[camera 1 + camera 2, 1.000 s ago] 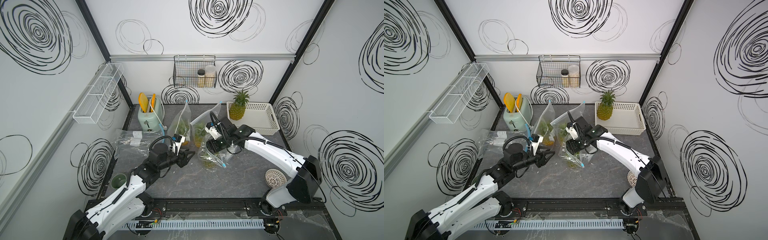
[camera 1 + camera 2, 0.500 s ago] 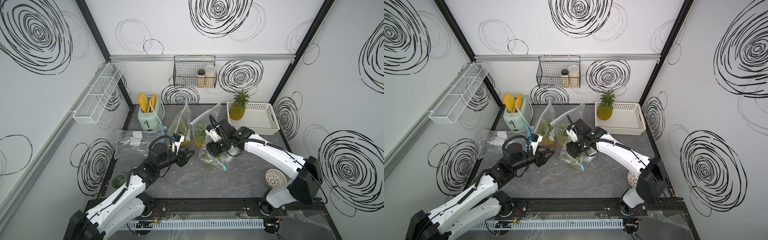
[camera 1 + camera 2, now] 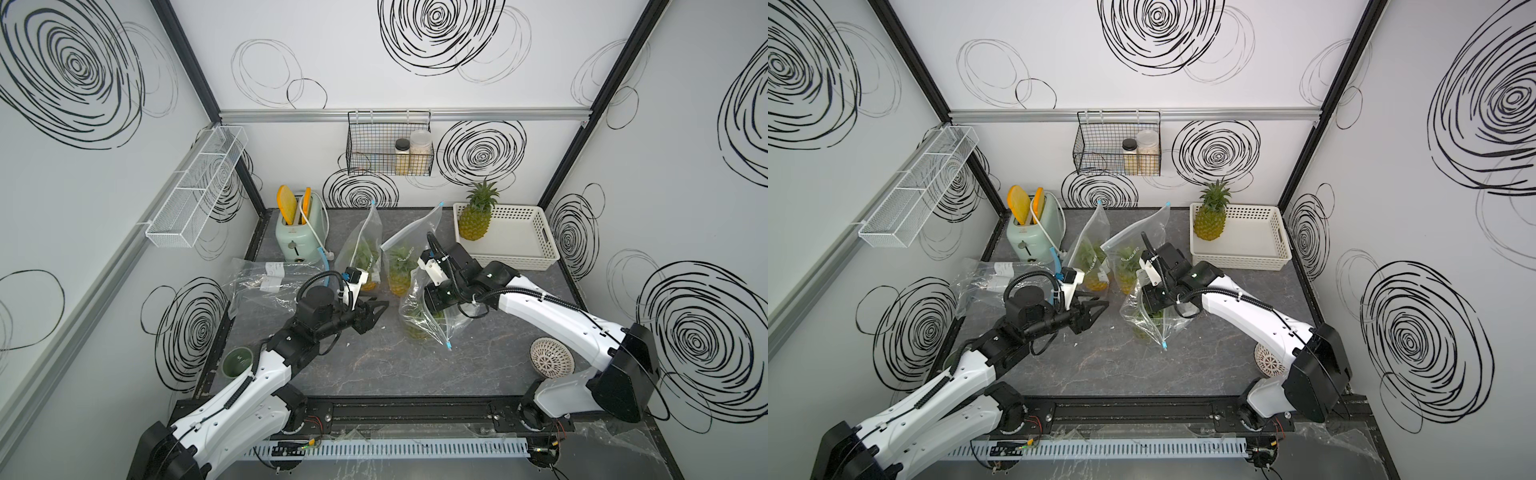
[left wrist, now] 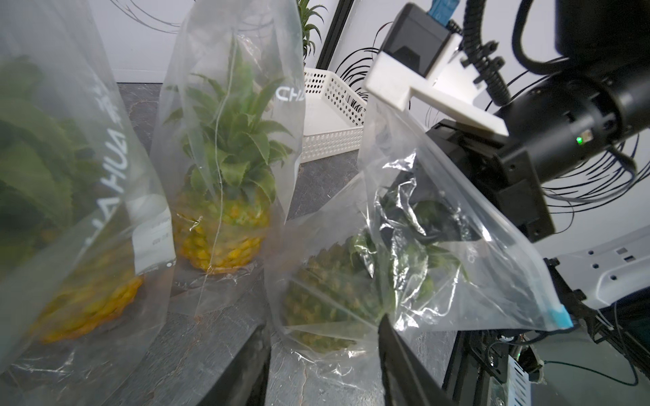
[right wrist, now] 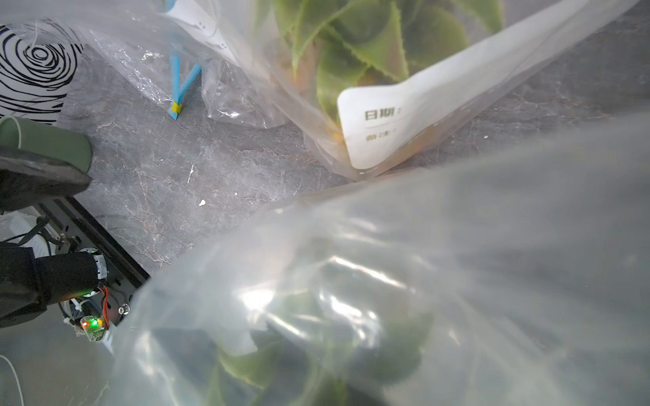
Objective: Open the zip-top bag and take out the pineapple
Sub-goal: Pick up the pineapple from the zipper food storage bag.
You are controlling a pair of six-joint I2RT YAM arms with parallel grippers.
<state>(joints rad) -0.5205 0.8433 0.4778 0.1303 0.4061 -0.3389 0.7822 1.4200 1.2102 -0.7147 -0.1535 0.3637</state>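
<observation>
The right end effector (image 3: 434,309) reaches down through the mouth of the zip-top bag (image 3: 411,305) in the middle of the counter (image 3: 395,365), in among the leaves of the pineapple (image 4: 327,291) sitting inside. Crumpled plastic hides its jaws, so I cannot tell whether they grip anything. The left end effector (image 3: 376,313) hovers just beside the bag, jaws apart and empty. Two other bagged pineapples (image 3: 361,253) stand upright behind, and a bare pineapple (image 3: 476,220) stands in the white basket (image 3: 519,262) at the back
</observation>
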